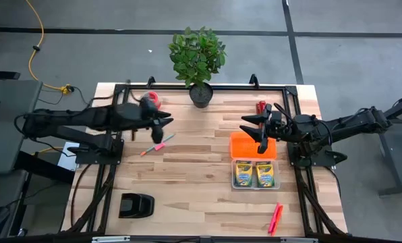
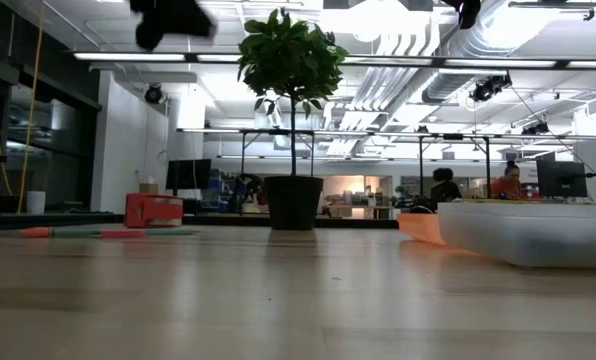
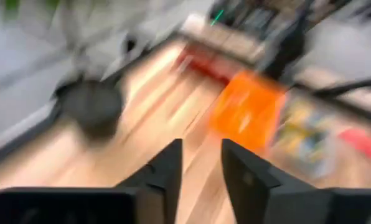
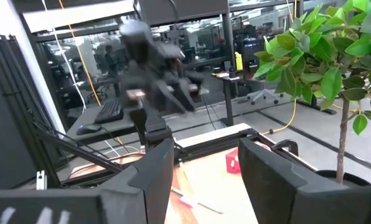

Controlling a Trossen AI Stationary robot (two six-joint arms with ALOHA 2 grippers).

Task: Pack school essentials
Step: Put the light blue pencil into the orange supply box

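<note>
1. Crayon boxes [image 1: 255,174] already in the clear bin [image 1: 253,186]; pen and marker [image 1: 157,144] on bare table, another marker [image 1: 276,217] near the front edge.
2. Left gripper [image 1: 162,128] above the pen, fingers [image 3: 167,174] slightly parted, seemingly empty.
3. Right gripper [image 1: 262,131] spread, empty, over the orange tray [image 1: 253,144].
4. Next: lower, pinch, carry to bin.

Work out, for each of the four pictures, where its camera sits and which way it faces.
High view: overhead, facing straight down on the light wooden table; both dark arms show.
Low view: at table-top height, facing level across to the room; only dark arm parts show at the top.
Left wrist view: on the left arm, facing the orange open tray; its left hand shows, open.
Right wrist view: on the right arm, facing the left arm; its right hand shows, open.
Shared: high and low views both show the green potted plant.
</note>
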